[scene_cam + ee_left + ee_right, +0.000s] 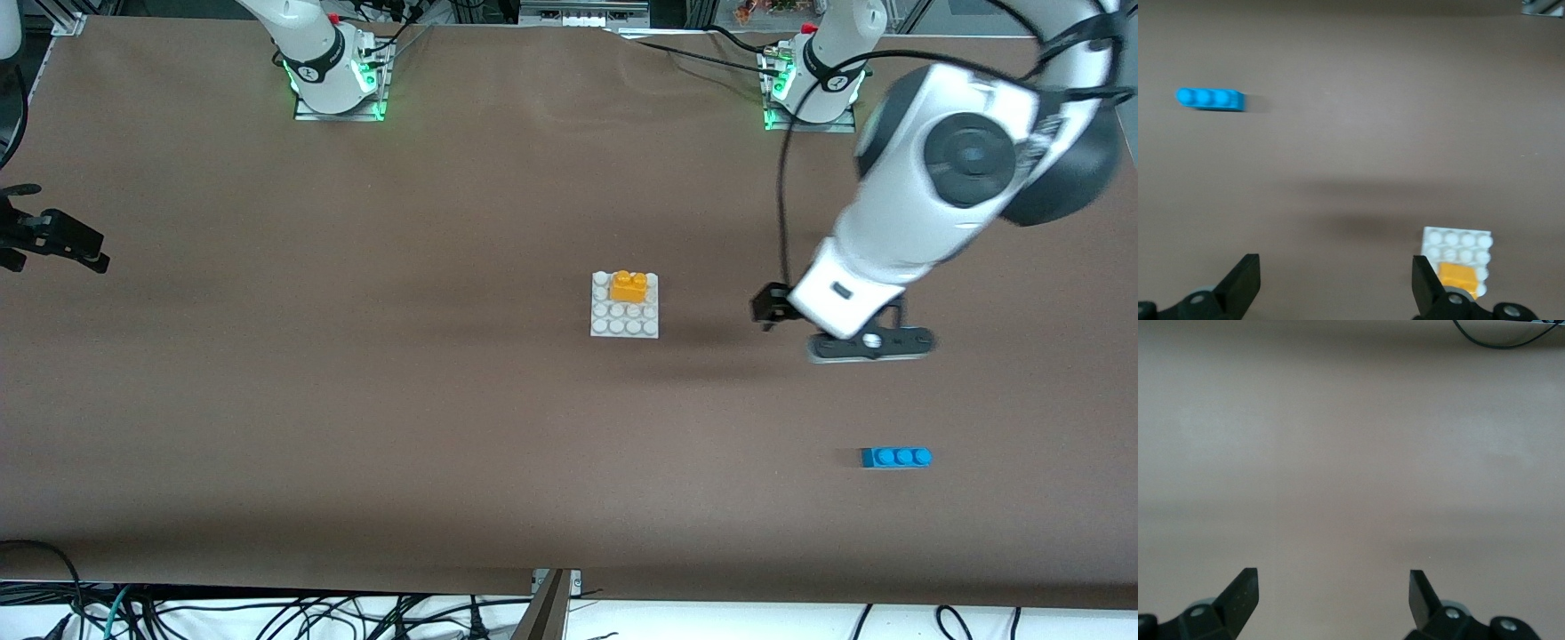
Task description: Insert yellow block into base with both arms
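Left fingers [1245,283]: spread wide, holding nothing. In the left wrist view both black tips sit along the bottom edge of the frame with bare brown tabletop [1351,167] between them. The left gripper [867,345] hangs over open tabletop in the middle right of the front view, clear of every brick.

Right fingers [1241,593]: likewise spread wide and empty, tips at the bottom corners of the right wrist view over plain tabletop. The right gripper [53,238] shows only at the extreme left edge of the front view, well apart from the work. That arm appears to be waiting.

Yellow block [629,285]: seated on the base [624,324], at the centre of the front view. It occupies the middle of the base's two rows farthest from the front camera, upright, studs up. The left wrist view shows the same pair at its lower right, block [1459,279] on base [1457,239], partly hidden by a fingertip.

Blue brick [896,457]: lies alone in the lower right of the front view, nearer the front camera than the left gripper, untouched.

Judgement: the insertion looks complete and both arms stand clear, so the step in hand is withdrawal. Whether the block is pressed fully home cannot be told. If any move remains, it calls for retreating without brushing the base, or a downward press on the block with the base steadied.
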